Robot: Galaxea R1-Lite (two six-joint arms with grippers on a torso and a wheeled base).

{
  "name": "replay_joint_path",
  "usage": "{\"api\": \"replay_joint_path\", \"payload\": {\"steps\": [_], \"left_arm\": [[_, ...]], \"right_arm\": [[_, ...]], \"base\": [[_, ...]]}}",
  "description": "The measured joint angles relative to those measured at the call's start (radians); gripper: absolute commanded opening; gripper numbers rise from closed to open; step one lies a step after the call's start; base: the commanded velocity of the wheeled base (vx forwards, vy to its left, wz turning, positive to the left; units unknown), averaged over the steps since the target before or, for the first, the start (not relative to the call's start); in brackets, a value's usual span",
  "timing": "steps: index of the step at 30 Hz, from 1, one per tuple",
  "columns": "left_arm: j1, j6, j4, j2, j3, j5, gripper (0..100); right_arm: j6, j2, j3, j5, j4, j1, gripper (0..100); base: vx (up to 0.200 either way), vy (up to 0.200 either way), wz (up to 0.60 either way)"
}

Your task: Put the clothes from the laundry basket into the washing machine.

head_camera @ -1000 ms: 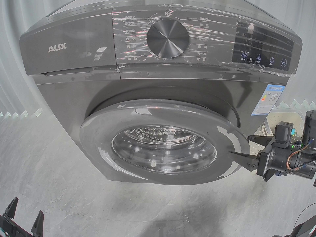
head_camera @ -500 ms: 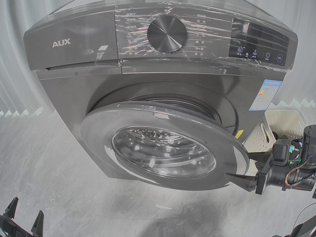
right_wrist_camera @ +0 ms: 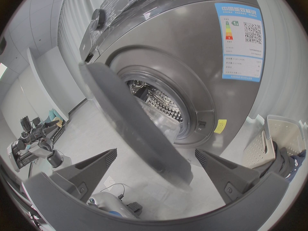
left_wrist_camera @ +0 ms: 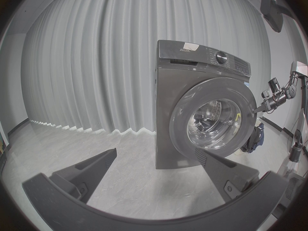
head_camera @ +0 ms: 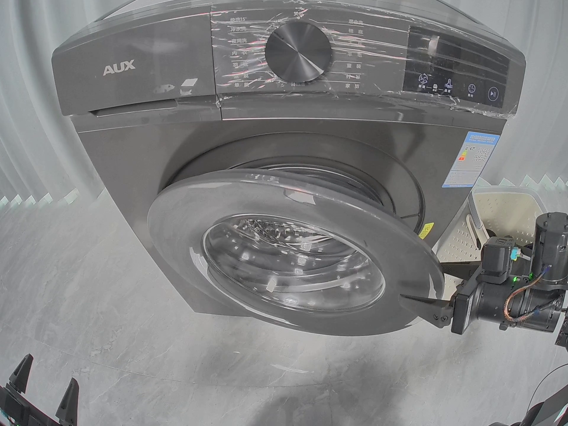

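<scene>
The grey washing machine [head_camera: 284, 125] stands in front of me with its round door [head_camera: 284, 249] partly open, hinged on the left. My right gripper [head_camera: 423, 280] is open, its fingers on either side of the door's free right rim [right_wrist_camera: 141, 125]. The steel drum [right_wrist_camera: 157, 103] shows through the gap behind the door. A white laundry basket [head_camera: 509, 211] sits on the floor to the right of the machine, with dark clothes [right_wrist_camera: 284, 164] hanging over its edge. My left gripper [head_camera: 49, 371] is open and holds nothing, low at the near left, far from the machine.
Pale curtains [left_wrist_camera: 96, 74] run behind the machine and along the room's left side. Grey tiled floor [head_camera: 118, 303] lies free in front of and to the left of the machine.
The door has swung further open, with my right gripper moving along at its rim towards me. The head view has shifted, and the basket now shows more. The left arm has not moved.
</scene>
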Motion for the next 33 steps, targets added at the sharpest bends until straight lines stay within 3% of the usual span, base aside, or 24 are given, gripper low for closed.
{"api": "replay_joint_path", "payload": {"steps": [13, 21, 26, 33], "left_arm": [[0.0, 0.0, 0.0, 0.0, 0.0, 0.0, 100], [0.0, 0.0, 0.0, 0.0, 0.0, 0.0, 100], [0.0, 0.0, 0.0, 0.0, 0.0, 0.0, 100], [0.0, 0.0, 0.0, 0.0, 0.0, 0.0, 100]], "right_arm": [[-0.001, -0.046, 0.076, 0.008, 0.0, 0.045, 100], [-0.001, -0.034, 0.014, -0.01, 0.0, 0.006, 100], [-0.003, 0.013, -0.023, -0.022, 0.0, -0.014, 100], [0.008, 0.044, -0.015, -0.017, -0.001, 0.053, 100]], "base": [[0.0, 0.0, 0.0], [-0.15, 0.0, 0.0], [0.0, 0.0, 0.0], [0.0, 0.0, 0.0]]}}
